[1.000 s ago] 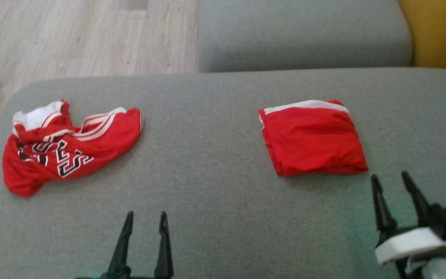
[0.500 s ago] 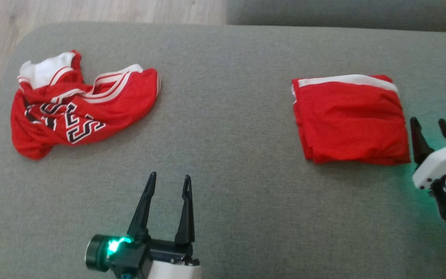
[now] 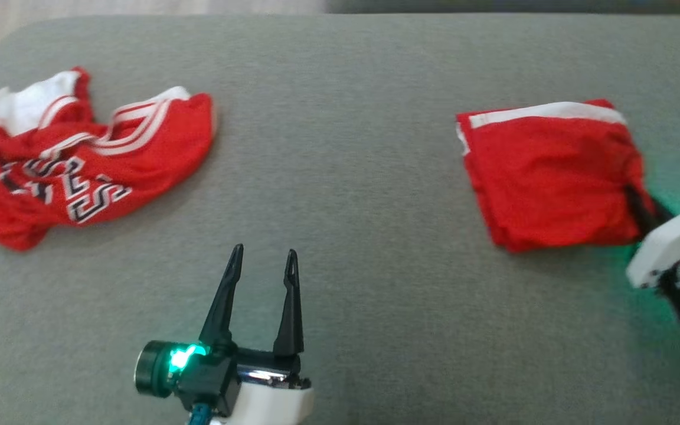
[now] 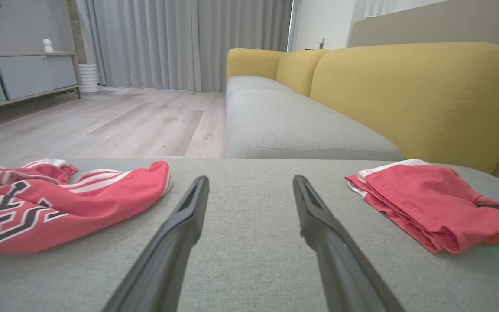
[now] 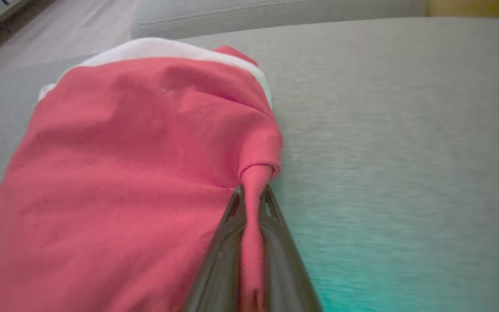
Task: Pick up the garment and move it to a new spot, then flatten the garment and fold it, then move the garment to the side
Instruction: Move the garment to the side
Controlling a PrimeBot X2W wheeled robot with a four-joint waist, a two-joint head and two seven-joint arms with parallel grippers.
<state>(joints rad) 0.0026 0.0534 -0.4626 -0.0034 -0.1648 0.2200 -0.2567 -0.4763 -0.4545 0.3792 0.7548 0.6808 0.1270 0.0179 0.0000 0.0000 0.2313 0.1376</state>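
**Spotter:** Closest to you, your left gripper (image 3: 264, 252) hangs low over the grey cushion (image 3: 363, 177), fingers spread wide with nothing between them.

**Caller:** And your right?

**Spotter:** Your right gripper (image 5: 251, 193) is clamped tight on the folded red garment (image 3: 552, 177). A pinch of cloth at its near right corner is bunched between the two dark fingers.

**Caller:** Where does the garment lie?

**Spotter:** On the cushion's right side, with a white band along its far edge. It stretches away to the left of your right fingertips, well apart from your left gripper.

**Caller:** Farther out?

**Spotter:** A crumpled red jersey (image 3: 92, 159) with white trim and lettering sits on the cushion's left side, well apart from both grippers. Beyond that are a second grey seat (image 4: 293, 130), a yellow backrest (image 4: 414, 95) and a pale wood floor (image 4: 115, 121).
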